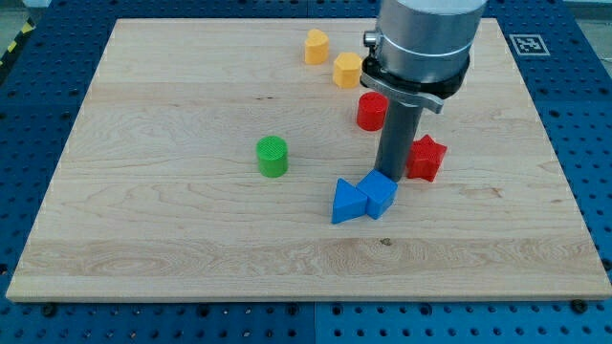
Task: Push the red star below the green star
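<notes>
pale wooden board [191, 229] fills most of the view, sitting on a blue perforated bench w/ a fiducial marker [524, 43] at the view's top right corner.

arm comes down from the view's top, grey cylinder body then a dark rod. no jaws on this rig, just the rod, so nothing to call apart or together. my tip [391, 174] is down at the board, right behind the blue cube [380, 194], looks touching or just about; the exact end is partly hidden by the cube's top edge.

red star [426, 158] sits just to the view's right of the rod, v. close to it, can't tell if they touch. red cylinder [371, 112] is just above the star, towards the view's top, partly tucked under the arm's collar.

blue triangle [348, 202] lies against the blue cube on its left side, both touching, pair sits below the tip in the view.

green cylinder [273, 156] stands alone left of centre, well apart from the tip and from the red star. it reads as round w/ a ribbed top, not star shaped; no green star can be made out.

two yellow blocks near the view's top: yellow heart-shaped block [316, 46] and yellow hexagon-ish block [347, 70], near each other, the 2nd just beside the arm's collar.
</notes>
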{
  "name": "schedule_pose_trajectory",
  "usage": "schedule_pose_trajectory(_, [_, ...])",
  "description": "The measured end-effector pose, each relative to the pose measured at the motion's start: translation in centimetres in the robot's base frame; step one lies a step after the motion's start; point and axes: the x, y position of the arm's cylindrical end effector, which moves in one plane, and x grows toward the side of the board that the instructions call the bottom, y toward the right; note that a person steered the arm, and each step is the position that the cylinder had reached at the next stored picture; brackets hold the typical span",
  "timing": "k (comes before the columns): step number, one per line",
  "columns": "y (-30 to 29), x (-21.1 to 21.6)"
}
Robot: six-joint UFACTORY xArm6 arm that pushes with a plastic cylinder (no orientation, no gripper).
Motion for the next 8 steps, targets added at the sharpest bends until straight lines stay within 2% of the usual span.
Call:
schedule_pose_trajectory(1, [0.0,-0.7])
schedule_pose_trajectory(2, [0.0,-4.8])
schedule_pose_trajectory(3, [1.9,-5.5])
schedule_pose_trajectory(6, [9.4,-5.2])
schedule_pose_trajectory(8, [8.9,-0.5])
